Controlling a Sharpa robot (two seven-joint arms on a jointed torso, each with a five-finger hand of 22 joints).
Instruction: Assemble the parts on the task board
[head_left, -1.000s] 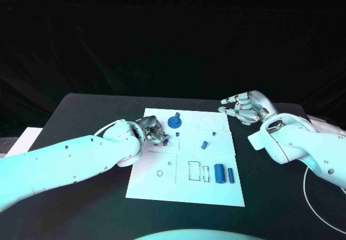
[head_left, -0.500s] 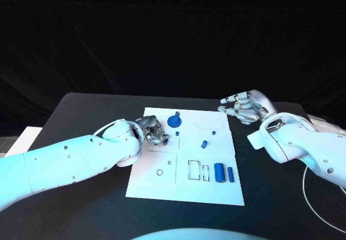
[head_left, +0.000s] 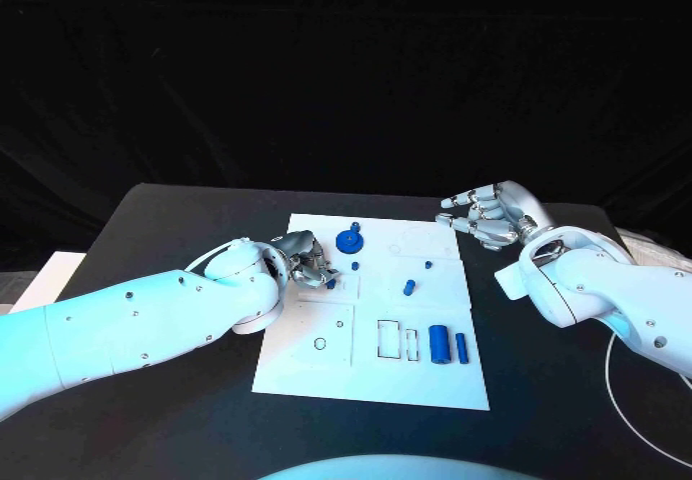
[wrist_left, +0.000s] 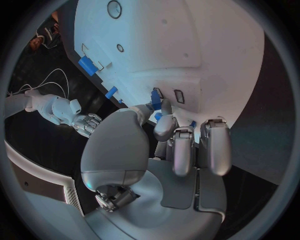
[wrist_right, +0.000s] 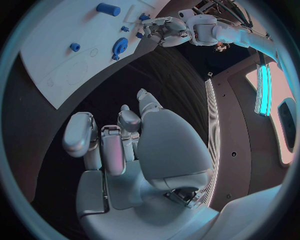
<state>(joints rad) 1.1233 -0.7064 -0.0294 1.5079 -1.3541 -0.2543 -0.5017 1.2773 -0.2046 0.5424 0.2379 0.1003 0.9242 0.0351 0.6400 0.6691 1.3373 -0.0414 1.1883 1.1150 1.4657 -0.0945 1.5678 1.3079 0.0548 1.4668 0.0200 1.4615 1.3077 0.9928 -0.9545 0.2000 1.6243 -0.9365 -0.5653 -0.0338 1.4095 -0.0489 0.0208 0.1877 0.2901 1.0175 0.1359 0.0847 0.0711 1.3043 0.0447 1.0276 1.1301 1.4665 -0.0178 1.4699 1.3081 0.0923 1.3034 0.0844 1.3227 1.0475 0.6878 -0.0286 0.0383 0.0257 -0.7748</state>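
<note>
**Presently: my left hand on a blue part at the board, my right hand idle off its far corner**

Head view. My left hand (head_left: 306, 262) rests over the far-left part of the task board (head_left: 368, 385), fingers curled down around a small blue part (head_left: 330, 283). Just beyond its fingertips sits a blue gear (head_left: 348, 241), and a small blue peg (head_left: 355, 267) lies just beside them. Further from that hand toward my right side lie a short blue pin (head_left: 408, 288) and, nearer my body, two blue cylinders (head_left: 438, 344) side by side. My right hand (head_left: 488, 215) hovers off the board's far right corner above the black table (head_left: 173, 215), fingers curled inward with nothing in them.

Left wrist view. My left hand (wrist_left: 178, 145) pinches the small blue part (wrist_left: 156, 99) between thumb and fingertip, above the board surface (wrist_left: 187, 45).

Right wrist view. My right hand (wrist_right: 125, 137) is closed on nothing, above bare table; the board edge (wrist_right: 75, 80) and the gear (wrist_right: 119, 46) lie well ahead of its fingers.
</note>
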